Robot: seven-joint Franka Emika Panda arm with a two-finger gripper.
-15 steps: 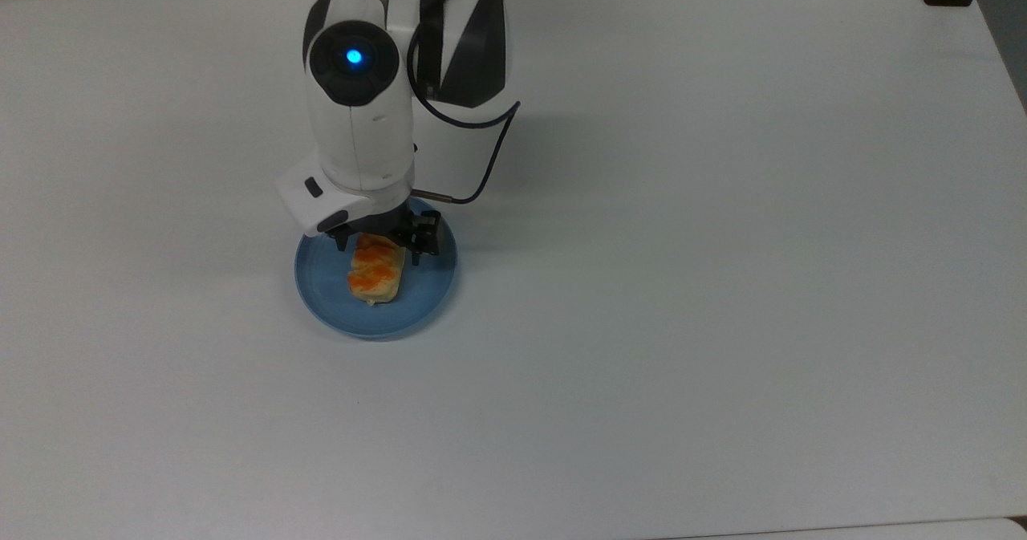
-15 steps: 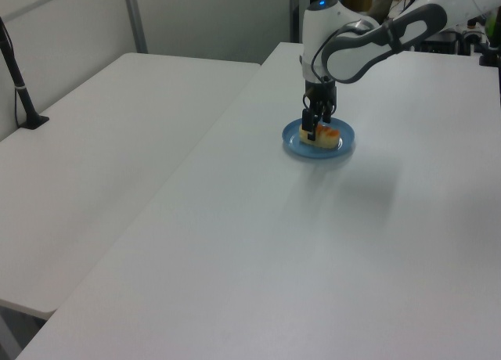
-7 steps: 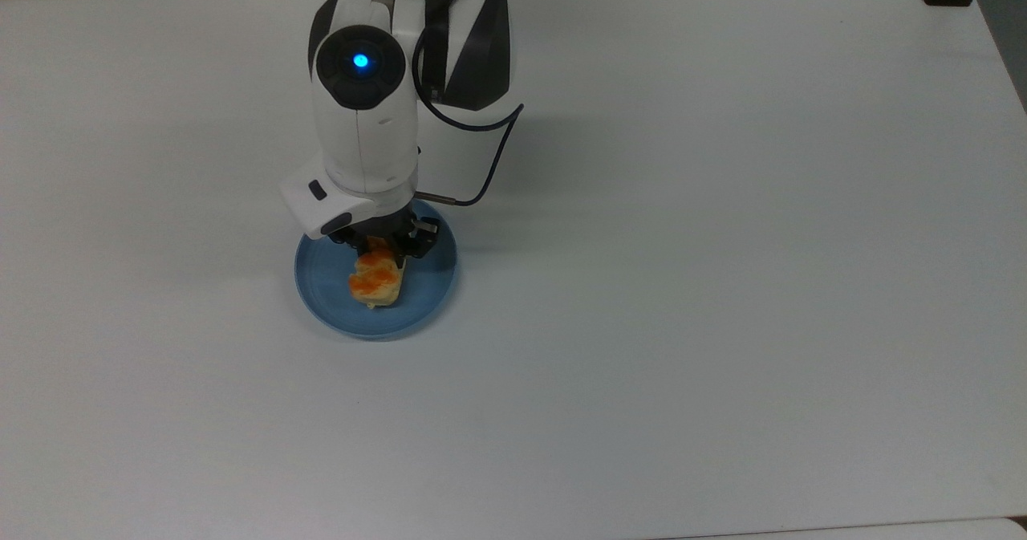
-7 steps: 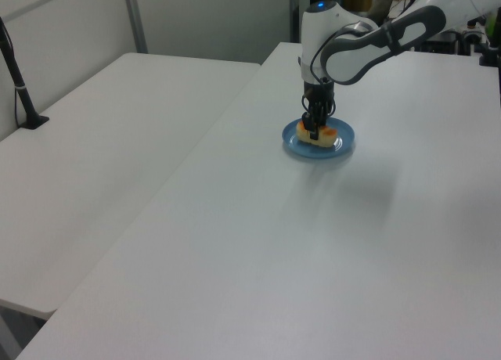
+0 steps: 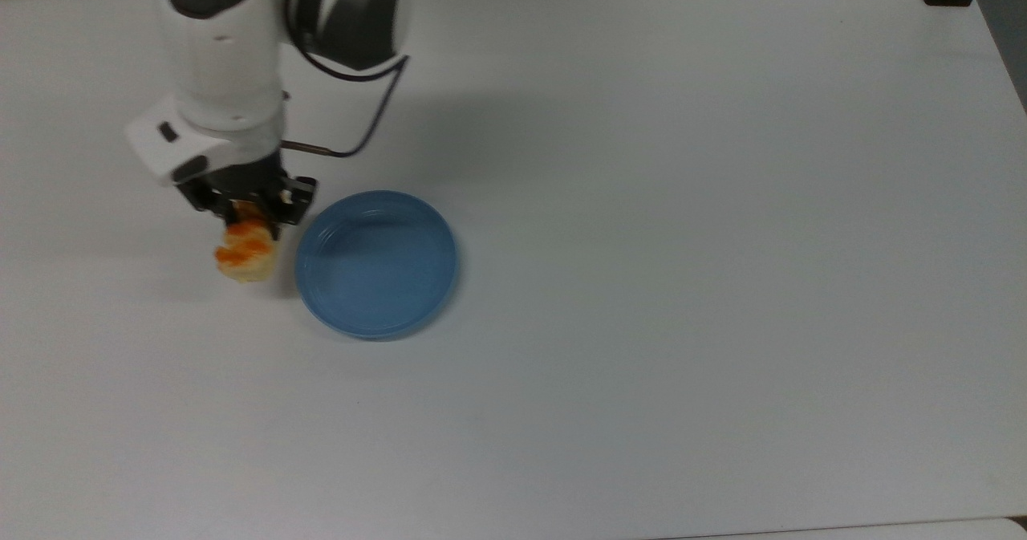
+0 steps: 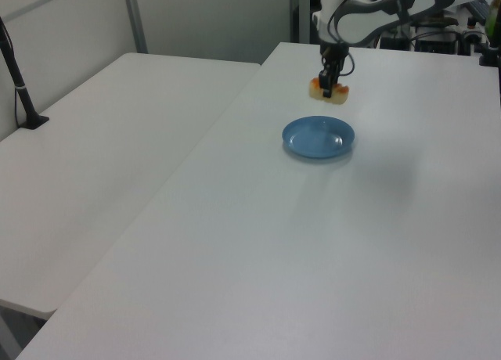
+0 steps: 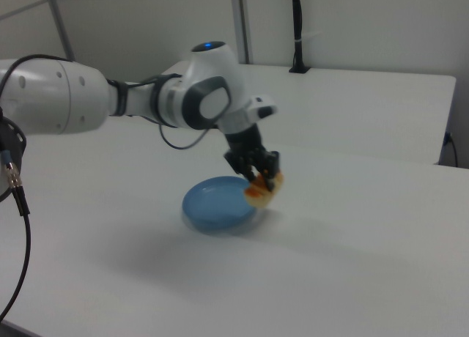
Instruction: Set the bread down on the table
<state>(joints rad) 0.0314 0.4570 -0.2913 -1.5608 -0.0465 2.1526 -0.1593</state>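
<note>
The bread [image 5: 245, 255], which half a second ago lay on the blue plate [image 5: 377, 264] under the closing fingers, is now clamped in the gripper [image 5: 247, 213] and has been carried off the plate to the top view's left, leaving the dish bare. It hangs just beside the plate's rim above the white table [image 5: 682, 283], with a soft shadow beneath it in the right view. Gripped at its upper end between the half-closed fingers, the bun tilts, its long axis sloping down away from the gripper, orange patches facing up.
</note>
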